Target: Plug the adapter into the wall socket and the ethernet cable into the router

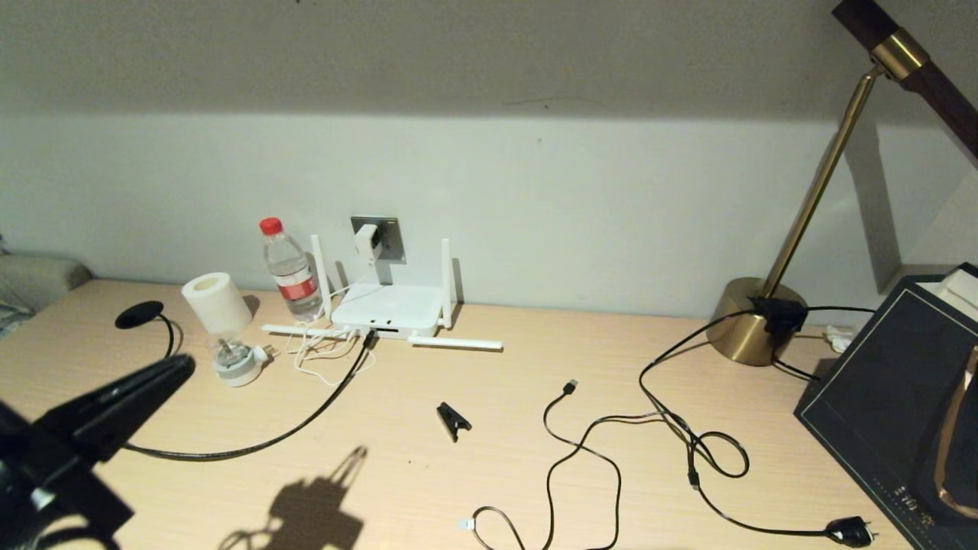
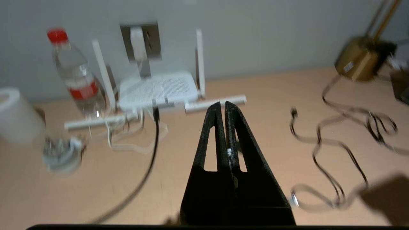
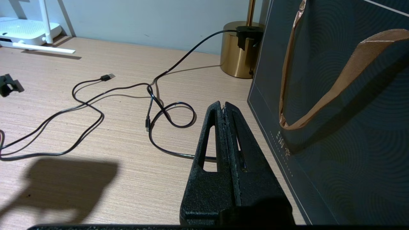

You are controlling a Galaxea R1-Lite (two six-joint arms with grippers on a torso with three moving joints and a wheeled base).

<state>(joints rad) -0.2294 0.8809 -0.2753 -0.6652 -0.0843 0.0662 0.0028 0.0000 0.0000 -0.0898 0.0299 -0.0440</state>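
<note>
The white adapter [image 1: 367, 241] sits in the grey wall socket [image 1: 391, 238], its thin white cord dropping to the router [image 1: 388, 308]. The black ethernet cable [image 1: 306, 422] has its tip at the router's front port and curves left across the desk. My left gripper [image 1: 182, 367] hovers low at the left, shut and empty, well short of the router. In the left wrist view, the gripper [image 2: 222, 103] points at the router [image 2: 159, 88], the adapter [image 2: 138, 43], the socket [image 2: 154, 35] and the cable [image 2: 155, 131]. My right gripper [image 3: 222, 103] is shut and empty beside a dark bag.
A water bottle [image 1: 291, 269], a white roll [image 1: 217, 303] and a bulb base [image 1: 237, 368] stand left of the router. A black clip [image 1: 452, 421], a thin USB cable [image 1: 582, 452], a black plug [image 1: 850, 529], a brass lamp base [image 1: 752, 325] and a dark bag [image 1: 890, 397] lie to the right.
</note>
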